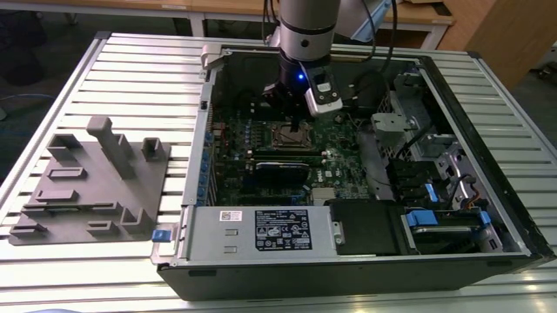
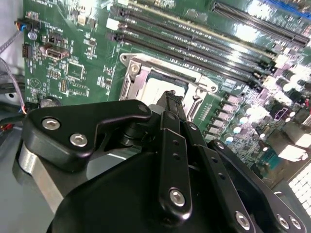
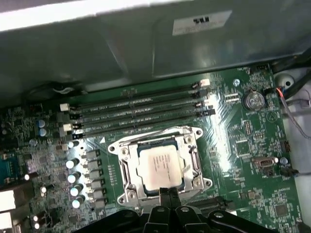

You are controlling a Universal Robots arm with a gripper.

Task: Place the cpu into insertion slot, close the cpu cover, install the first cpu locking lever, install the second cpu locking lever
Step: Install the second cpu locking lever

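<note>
One arm enters the open computer case (image 1: 487, 156) from 12 o'clock in the exterior view, its gripper (image 1: 291, 119) hanging just above the green motherboard (image 1: 261, 156).

One insertion slot (image 1: 291, 135) sits near the board's centre in the exterior view, directly at 6 o'clock from the gripper and close to it.

One cpu (image 3: 160, 166) lies flat in the insertion slot (image 3: 192, 170), silver top up, seen in the first wrist view. In the second wrist view the cpu (image 2: 158, 90) is partly hidden by the gripper body.

One cpu cover (image 3: 158, 141), the silver frame, lies down around the chip, its window showing the chip top. Whether it is latched I cannot tell.

Jaws: the two fingertips show pressed together into a single narrow point, holding nothing; gripper (image 3: 168, 192) tip sits at the slot's near edge in the first wrist view, and in the second wrist view the gripper (image 2: 172, 99) tip is over the socket frame. Contact with the frame cannot be told.

Four long black memory slots (image 3: 136, 114) run parallel just beside the socket in the first wrist view.

One grey moulded fixture (image 1: 96, 182) rests on the slatted metal surface (image 1: 130, 72), at 9 o'clock from the case and well apart from the gripper.

One power supply box (image 1: 261, 228) with a label sits at 6 o'clock inside the case.
</note>
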